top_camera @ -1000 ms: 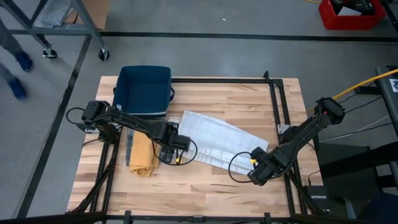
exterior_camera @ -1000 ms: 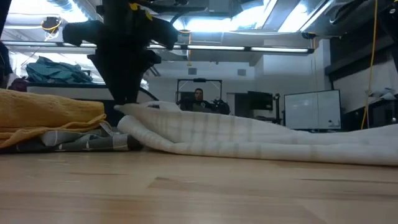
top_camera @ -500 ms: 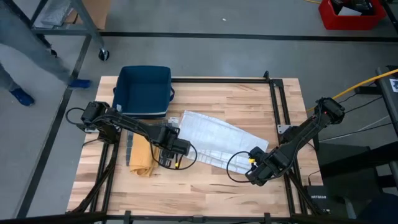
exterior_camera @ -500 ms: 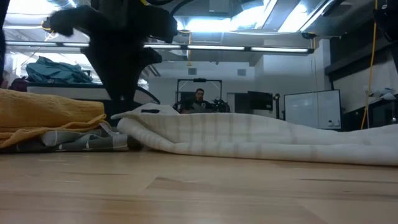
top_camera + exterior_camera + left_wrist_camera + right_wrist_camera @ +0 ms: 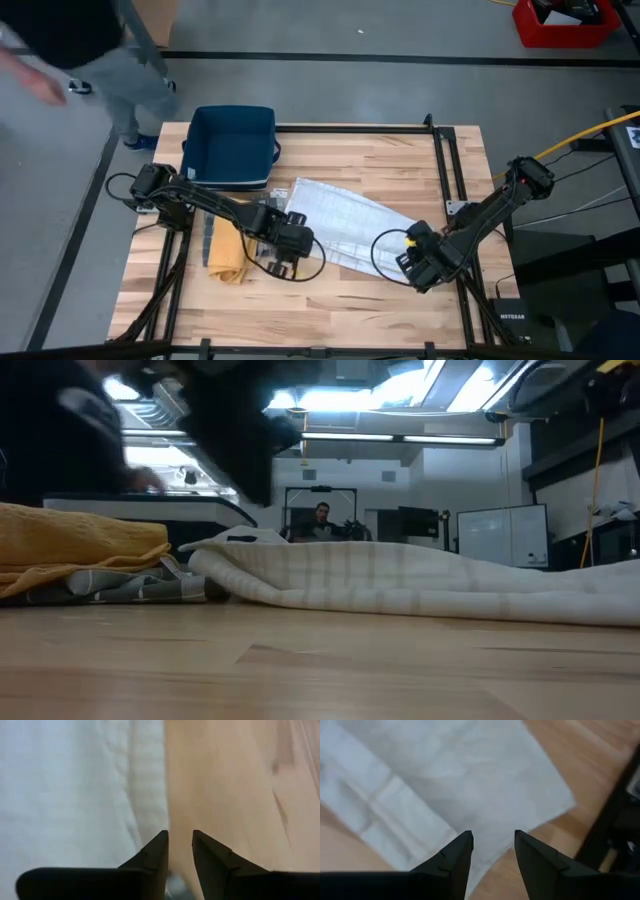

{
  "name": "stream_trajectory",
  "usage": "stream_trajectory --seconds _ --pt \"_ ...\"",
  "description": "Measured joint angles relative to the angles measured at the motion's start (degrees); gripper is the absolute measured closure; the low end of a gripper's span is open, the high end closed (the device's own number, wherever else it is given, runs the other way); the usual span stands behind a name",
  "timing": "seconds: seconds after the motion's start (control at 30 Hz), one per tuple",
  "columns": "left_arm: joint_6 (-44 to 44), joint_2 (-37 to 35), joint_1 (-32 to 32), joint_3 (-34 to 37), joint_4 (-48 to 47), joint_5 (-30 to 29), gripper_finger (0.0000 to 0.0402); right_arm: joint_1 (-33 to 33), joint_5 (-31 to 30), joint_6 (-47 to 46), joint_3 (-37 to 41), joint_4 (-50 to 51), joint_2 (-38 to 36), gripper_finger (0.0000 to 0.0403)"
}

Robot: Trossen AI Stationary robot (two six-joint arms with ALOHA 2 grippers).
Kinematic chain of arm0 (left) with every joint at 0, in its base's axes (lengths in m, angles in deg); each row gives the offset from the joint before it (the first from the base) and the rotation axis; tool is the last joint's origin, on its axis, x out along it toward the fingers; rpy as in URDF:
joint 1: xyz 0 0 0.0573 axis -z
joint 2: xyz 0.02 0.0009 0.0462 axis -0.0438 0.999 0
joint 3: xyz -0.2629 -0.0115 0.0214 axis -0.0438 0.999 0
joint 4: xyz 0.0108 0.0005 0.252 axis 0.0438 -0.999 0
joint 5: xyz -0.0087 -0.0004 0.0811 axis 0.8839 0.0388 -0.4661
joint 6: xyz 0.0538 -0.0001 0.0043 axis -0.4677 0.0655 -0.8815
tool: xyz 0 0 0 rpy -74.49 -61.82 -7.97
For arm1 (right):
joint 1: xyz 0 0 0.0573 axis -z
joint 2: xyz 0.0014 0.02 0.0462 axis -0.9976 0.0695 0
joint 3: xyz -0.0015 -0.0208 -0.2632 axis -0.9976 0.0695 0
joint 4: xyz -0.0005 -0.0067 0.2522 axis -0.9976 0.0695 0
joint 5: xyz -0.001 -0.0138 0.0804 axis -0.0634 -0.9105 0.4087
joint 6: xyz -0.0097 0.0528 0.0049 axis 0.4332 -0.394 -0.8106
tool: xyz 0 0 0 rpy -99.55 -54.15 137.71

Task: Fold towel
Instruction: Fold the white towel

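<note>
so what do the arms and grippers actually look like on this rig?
Two slim dark jointed arms with black cables looping off them. The left gripper and right gripper each have two matte black wedge-shaped fingers tapering to points. Small yellow markings sit near both wrists in the high view.

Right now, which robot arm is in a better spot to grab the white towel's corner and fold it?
Probably the right. The right gripper is open above a free corner of the white towel. The left gripper is over the towel's side edge, fingers only narrowly apart.
</note>
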Motion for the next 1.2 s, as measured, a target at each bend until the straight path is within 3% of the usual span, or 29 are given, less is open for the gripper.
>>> stream_trajectory --seconds 0.2,0.3,0.57,0.87,1.07,1.2 --pt "-0.31 0.0 -0.7 0.0 9.91 -6.46 0.0352 0.0 3.89 -2.39 1.53 -3.31 3.08 0.0257" --pt "-0.32 0.0 -2.01 0.0 11.09 -7.27 0.0367 0.0 6.51 -1.93 2.2 -5.69 5.68 0.0278" --pt "-0.65 0.02 -7.86 0.0 11.84 -10.4 0.04 0.0 5.85 -1.66 2.21 -8.37 8.78 0.0347" --pt "3.15 3.07 -14.38 0.0 12.98 -10.48 0.04 -0.07 9.87 4.52 2.19 -26.03 8.88 0.0396" --pt "3.54 6.47 -14.88 0.0 12.9 -10.39 0.0397 -0.22 17.26 5.73 2.16 -29.52 8.9 0.0391" --pt "3.66 8.47 -14.61 0.0 13.21 -9.21 0.04 -1.23 15.0 5.63 2.15 -30.09 8.9 0.0388"
